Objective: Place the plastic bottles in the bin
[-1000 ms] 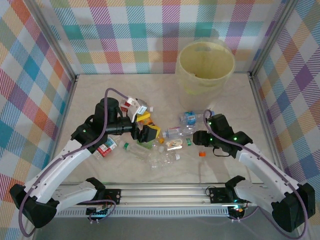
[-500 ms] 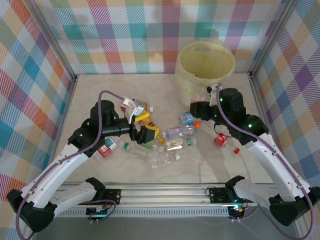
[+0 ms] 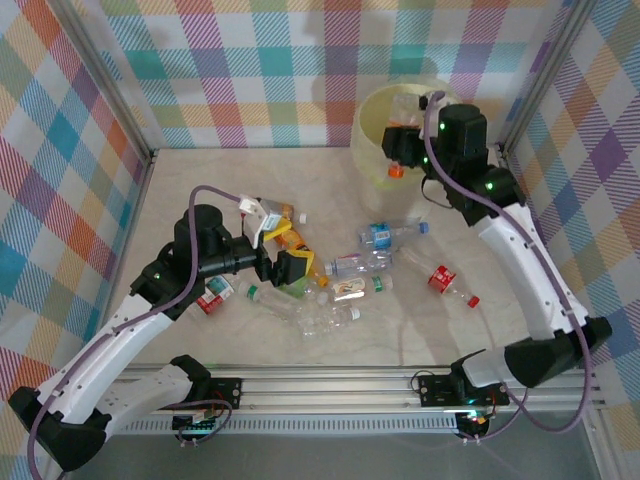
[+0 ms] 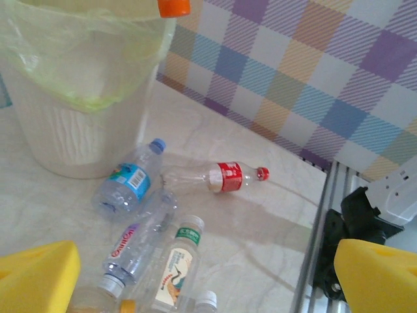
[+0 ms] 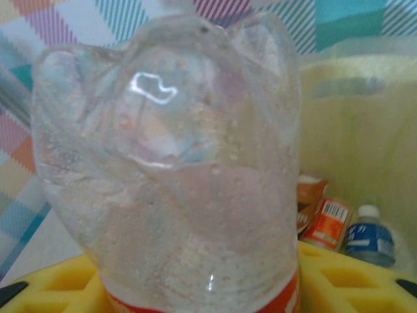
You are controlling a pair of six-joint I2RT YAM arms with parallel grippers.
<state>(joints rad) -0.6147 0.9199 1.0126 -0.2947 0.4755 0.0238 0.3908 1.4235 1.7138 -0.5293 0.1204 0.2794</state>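
While left gripper (image 3: pixel 294 250) sat left of centre, yellow fingers spread wide, nothing was between them. Loose plastic bottles (image 3: pixel 340 290) lay scattered on table (image 3: pixel 200 190) mid-frame, just beside it. Red-label bottle (image 3: pixel 445 280) lay apart, right of centre. Farther back, upper right, right gripper (image 3: pixel 403 140) was clamped on clear bottle (image 5: pixel 176 169), orange cap down, over mouth of bin (image 3: pixel 372 150). A few bottles lay inside bin.

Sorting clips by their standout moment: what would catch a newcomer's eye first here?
The right gripper holds a clear bottle over the pale-yellow bin at the back of the table. Nearer the arms, a litter of bottles lies mid-table, with the left gripper open at its left edge.
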